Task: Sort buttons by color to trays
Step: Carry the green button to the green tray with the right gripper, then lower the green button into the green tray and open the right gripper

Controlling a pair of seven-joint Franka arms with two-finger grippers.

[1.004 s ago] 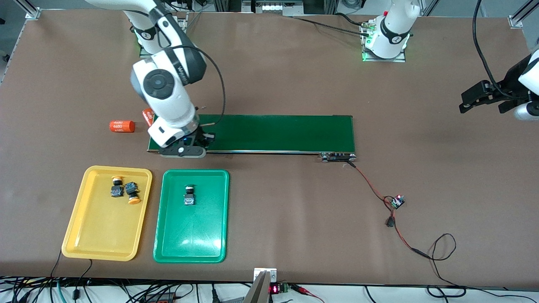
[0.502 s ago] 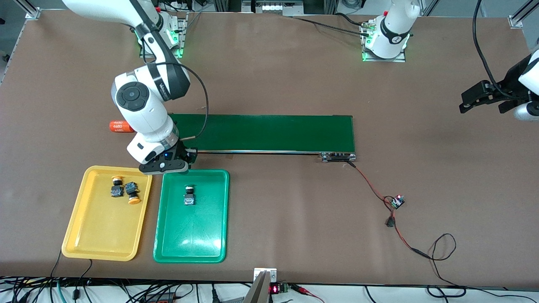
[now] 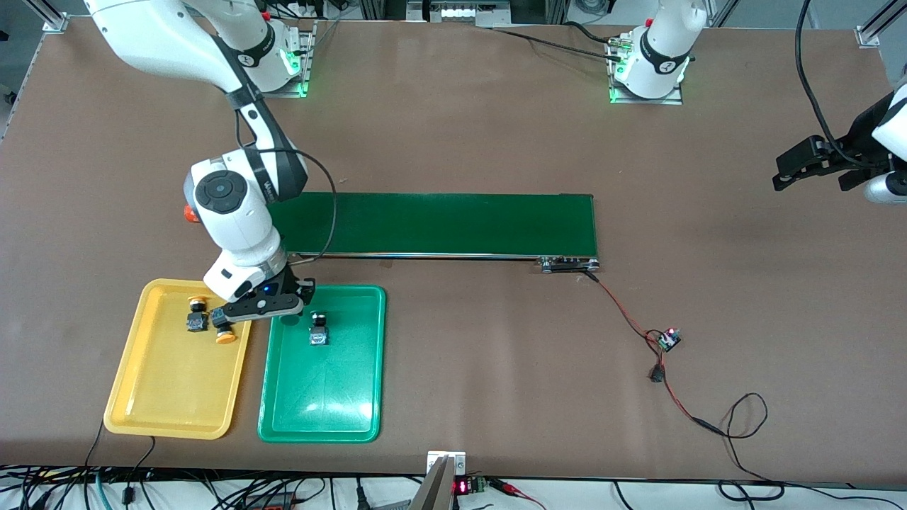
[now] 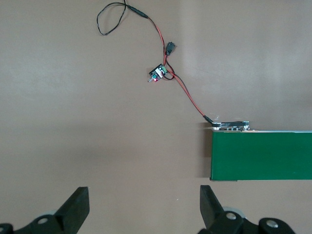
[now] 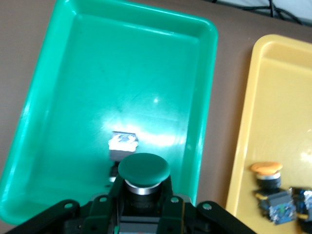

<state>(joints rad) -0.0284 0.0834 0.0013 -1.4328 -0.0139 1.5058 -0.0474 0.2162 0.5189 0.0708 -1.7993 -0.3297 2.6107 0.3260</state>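
Right gripper (image 3: 283, 312) clamped on green button (image 5: 144, 171), wrist tilted down over green tray (image 3: 322, 404)'s belt-side corner. Left gripper (image 4: 144, 207) idle, released.

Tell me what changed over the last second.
The right pincer, shut on a green-capped button, travelled from the end of the dark-green belt toward the front camera and now hangs over the green tray, at the edge beside the yellow tray. Nothing was let go. The left pincer waited open, and the buttons in both trays did not move.
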